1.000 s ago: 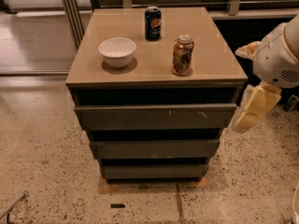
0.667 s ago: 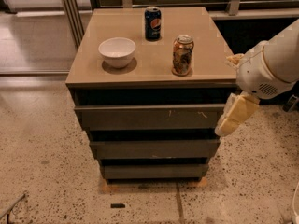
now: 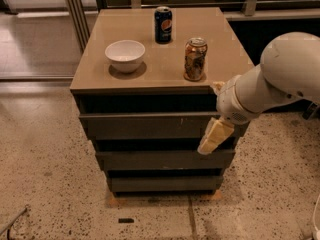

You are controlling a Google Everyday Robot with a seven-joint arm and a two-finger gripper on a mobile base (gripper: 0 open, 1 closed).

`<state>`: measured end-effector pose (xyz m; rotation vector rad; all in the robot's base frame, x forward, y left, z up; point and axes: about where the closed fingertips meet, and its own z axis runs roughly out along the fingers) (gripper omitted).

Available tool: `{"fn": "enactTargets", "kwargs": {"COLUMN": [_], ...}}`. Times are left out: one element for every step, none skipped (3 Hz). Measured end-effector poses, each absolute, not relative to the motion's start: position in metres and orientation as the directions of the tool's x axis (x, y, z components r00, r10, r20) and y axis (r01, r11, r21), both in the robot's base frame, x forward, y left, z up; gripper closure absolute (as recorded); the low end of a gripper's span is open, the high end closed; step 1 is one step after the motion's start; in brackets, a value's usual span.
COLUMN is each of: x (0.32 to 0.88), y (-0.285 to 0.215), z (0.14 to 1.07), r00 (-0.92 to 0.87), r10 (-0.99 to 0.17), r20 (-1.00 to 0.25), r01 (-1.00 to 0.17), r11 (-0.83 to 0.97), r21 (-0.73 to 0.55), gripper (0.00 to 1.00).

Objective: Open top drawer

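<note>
The top drawer [image 3: 145, 125] is the uppermost dark grey, handleless front of three, just under the tan cabinet top, with small pale scratches on its right half. It looks shut, flush with the cabinet. My gripper [image 3: 212, 138], with cream-coloured fingers, hangs from the white arm [image 3: 270, 86] at the cabinet's right front corner. It points down and left over the right end of the top drawer front. Whether it touches the drawer I cannot tell.
On the cabinet top [image 3: 90, 81] stand a white bowl [image 3: 125, 55], a blue Pepsi can [image 3: 163, 24] and a brown can [image 3: 195, 59]. Two lower drawer fronts [image 3: 150, 160] sit below. The speckled floor [image 3: 45, 174] surrounds the cabinet. A dark shelf and rail run behind.
The arm and gripper have moved left, from beside the cabinet's right edge to in front of the right end of the top drawer. The drawers and the things on top have not moved.
</note>
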<state>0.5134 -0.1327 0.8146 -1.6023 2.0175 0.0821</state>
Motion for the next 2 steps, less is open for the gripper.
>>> {"fn": "enactTargets", "kwargs": {"x": [0.532, 0.549], "y": [-0.115, -0.103], "z": [0.779, 0.752], "r00": [-0.140, -0.148], "r10": [-0.883, -0.891], "r20": [-0.447, -0.430], "r01": [-0.921, -0.927], "r11": [0.282, 0.276], "r21": [-0.269, -0.254], "gripper": [0.00, 0.00]}}
